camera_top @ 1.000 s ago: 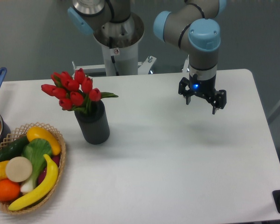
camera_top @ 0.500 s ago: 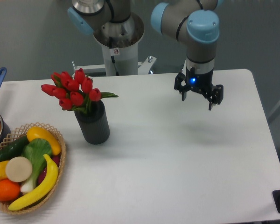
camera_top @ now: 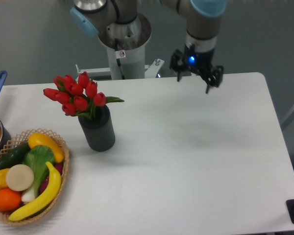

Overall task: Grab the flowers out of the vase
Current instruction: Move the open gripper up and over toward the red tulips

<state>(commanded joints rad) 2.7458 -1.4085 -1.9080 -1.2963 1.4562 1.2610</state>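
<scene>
A grey metal robot arm with rounded joints capped in light blue plastic, rising from a white cylindrical pedestal that bears a small red-and-white sticker. Its wrist is a grey cylinder ending in a black claw (camera_top: 193,79) with two dark fingers. A small blue light glows on the claw's body.

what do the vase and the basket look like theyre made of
The vase looks like matte dark grey plastic or ceramic: faint vertical ribs, no glare. Which one, the picture leaves open. The basket looks like woven wicker, with a tan, open lattice rim.
</scene>
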